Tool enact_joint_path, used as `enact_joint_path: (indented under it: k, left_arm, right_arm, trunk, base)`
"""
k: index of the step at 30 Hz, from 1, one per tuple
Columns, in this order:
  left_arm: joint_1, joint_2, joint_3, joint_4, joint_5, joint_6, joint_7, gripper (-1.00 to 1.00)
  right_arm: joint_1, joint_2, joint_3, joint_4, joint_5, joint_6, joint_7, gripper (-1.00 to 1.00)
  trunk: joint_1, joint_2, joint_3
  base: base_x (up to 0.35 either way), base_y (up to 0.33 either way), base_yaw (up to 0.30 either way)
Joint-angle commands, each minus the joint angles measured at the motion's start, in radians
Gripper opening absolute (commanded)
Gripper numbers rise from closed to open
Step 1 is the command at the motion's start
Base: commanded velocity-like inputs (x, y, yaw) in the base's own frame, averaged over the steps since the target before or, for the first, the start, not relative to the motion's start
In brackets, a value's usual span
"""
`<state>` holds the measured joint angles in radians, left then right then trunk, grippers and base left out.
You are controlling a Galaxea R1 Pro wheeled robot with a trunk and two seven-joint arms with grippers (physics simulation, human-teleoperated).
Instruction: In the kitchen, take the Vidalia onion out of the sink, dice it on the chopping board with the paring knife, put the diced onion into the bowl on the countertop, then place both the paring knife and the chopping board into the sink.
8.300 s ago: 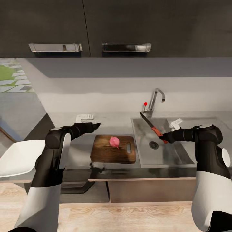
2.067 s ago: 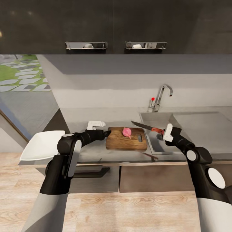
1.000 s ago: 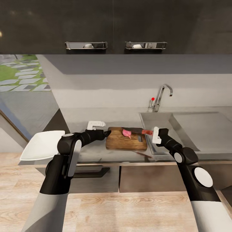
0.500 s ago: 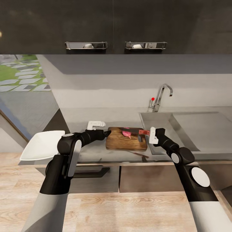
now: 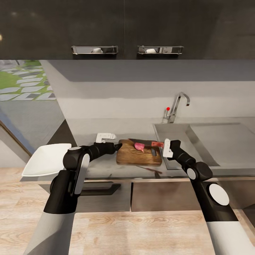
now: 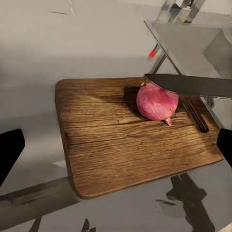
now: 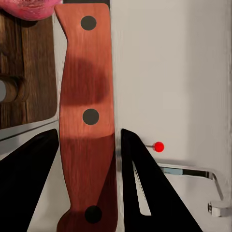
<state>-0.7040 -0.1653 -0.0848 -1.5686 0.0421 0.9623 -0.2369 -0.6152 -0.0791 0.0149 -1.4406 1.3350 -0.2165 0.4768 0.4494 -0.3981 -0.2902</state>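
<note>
The brown chopping board (image 5: 136, 157) (image 6: 121, 145) lies on the grey countertop (image 5: 92, 127), just left of the sink (image 5: 177, 132). A pink Vidalia onion (image 5: 139, 146) (image 6: 155, 102) (image 7: 30, 8) rests on the board near its handle slot. My right gripper (image 5: 166, 148) (image 7: 87, 164) is shut on the orange-red handle of the paring knife (image 5: 145, 143) (image 7: 87, 111). The dark blade (image 6: 191, 84) lies level against the onion's top. My left gripper (image 5: 117, 146) (image 6: 117, 147) stands open at the board's left end, holding nothing. The white bowl (image 5: 46, 159) sits at the counter's far left end.
A small white part is mounted on my left gripper. The chrome tap (image 5: 178, 105) with its red knob (image 5: 168, 108) (image 7: 158, 146) rises behind the sink, and the drainboard (image 5: 223, 140) stretches right. Dark wall cabinets (image 5: 127, 28) hang overhead.
My right arm carried the knife from above the sink leftward to the board; in the last half second the blade slid slightly further left and back toward the wall. The left arm kept still.
</note>
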Motion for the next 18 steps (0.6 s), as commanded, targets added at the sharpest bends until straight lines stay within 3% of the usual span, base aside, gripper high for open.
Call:
enact_joint_path:
  k: [1, 10, 18]
  left_arm:
    - [-0.001, 0.000, 0.001, -0.001, 0.004, 0.006, 0.001, 1.00]
    - [-0.001, 0.000, 0.001, -0.001, 0.004, 0.006, 0.001, 1.00]
    - [-0.001, 0.000, 0.000, -0.001, 0.004, 0.006, 0.001, 1.00]
  right_arm:
    - [-0.001, 0.000, 0.000, -0.001, 0.010, -0.006, -0.005, -1.00]
    - [-0.001, 0.001, 0.003, -0.001, 0.008, -0.005, -0.038, -1.00]
    - [-0.001, 0.023, 0.009, -0.001, 0.007, -0.003, -0.141, -1.00]
  trunk:
    - [0.001, -0.002, -0.002]
    - [0.001, -0.002, -0.002]
    - [0.001, -0.002, -0.002]
  base:
    - [0.000, 0.000, 0.000]
    - [0.000, 0.000, 0.000]
    - [0.000, 0.000, 0.000]
